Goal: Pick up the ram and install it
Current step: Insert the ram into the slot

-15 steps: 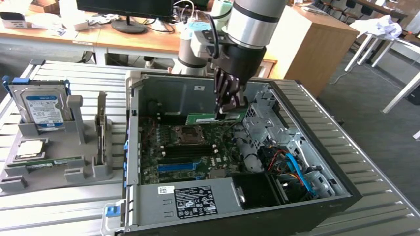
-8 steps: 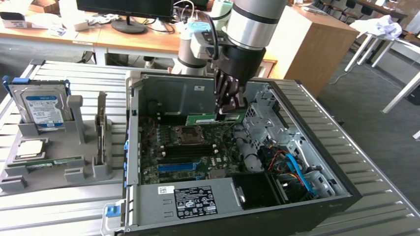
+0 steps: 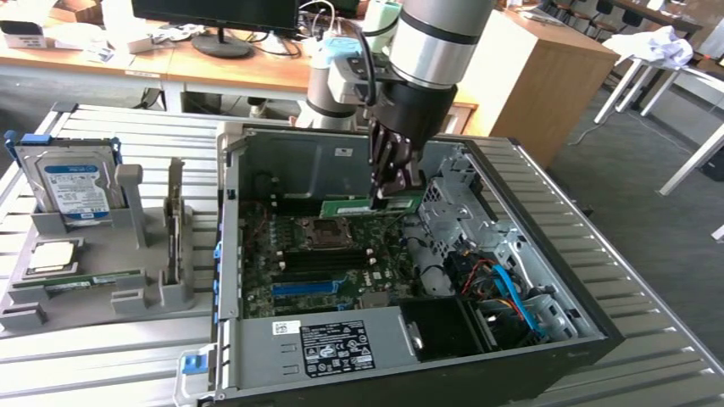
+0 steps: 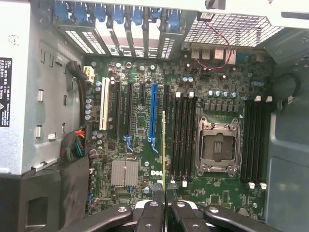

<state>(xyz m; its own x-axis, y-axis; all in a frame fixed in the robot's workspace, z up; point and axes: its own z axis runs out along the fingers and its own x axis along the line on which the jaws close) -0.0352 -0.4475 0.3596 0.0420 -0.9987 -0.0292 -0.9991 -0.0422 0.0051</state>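
Ram is clamped between the narrow jaws of the gripper, above the motherboard at the far side of the open case.

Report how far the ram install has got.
Done: the ram stick is off the bench, clamped in the gripper inside the open computer case. In hand: it is held edge-down over the motherboard, near the black memory slots. Left: it does not look seated yet, and those slots look empty. A second stick lies in the grey holder.
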